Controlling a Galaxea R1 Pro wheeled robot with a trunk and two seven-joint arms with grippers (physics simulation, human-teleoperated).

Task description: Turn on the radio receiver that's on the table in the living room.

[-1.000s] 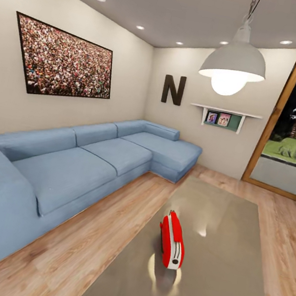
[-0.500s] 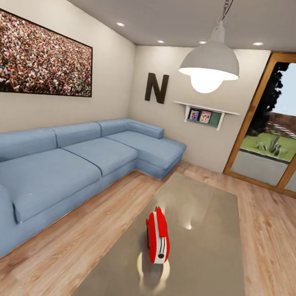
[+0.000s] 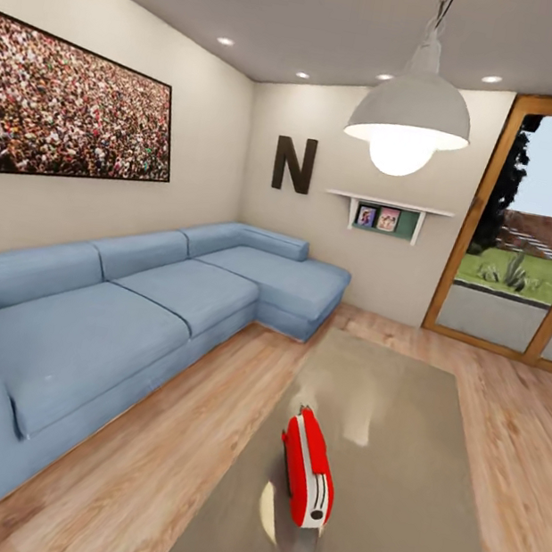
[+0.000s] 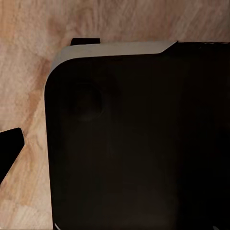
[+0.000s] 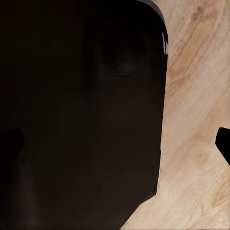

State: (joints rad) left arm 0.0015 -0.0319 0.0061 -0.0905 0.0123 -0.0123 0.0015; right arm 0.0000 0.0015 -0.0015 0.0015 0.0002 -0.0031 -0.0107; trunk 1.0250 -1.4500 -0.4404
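One red radio receiver [image 3: 305, 480] stands upright near the coffee table's [image 3: 411, 535] near left edge. Approach closer, square to its dial face, before reaching. Cannot tell either gripper's opening.

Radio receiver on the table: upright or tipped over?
Upright: the radio receiver stands on its narrow base on the table, handle on top.

Before us the bench [image 3: 403, 480] runs toward twelve o'clock, with the radio receiver [image 3: 307, 468] standing on its near half. At nine to eleven o'clock we see the sofa [image 3: 125, 313] along the wall, the picture [image 3: 75, 107] above it. The lamp [image 3: 410, 119] hangs above the bench; the glass door [image 3: 531, 267] lies at two o'clock.
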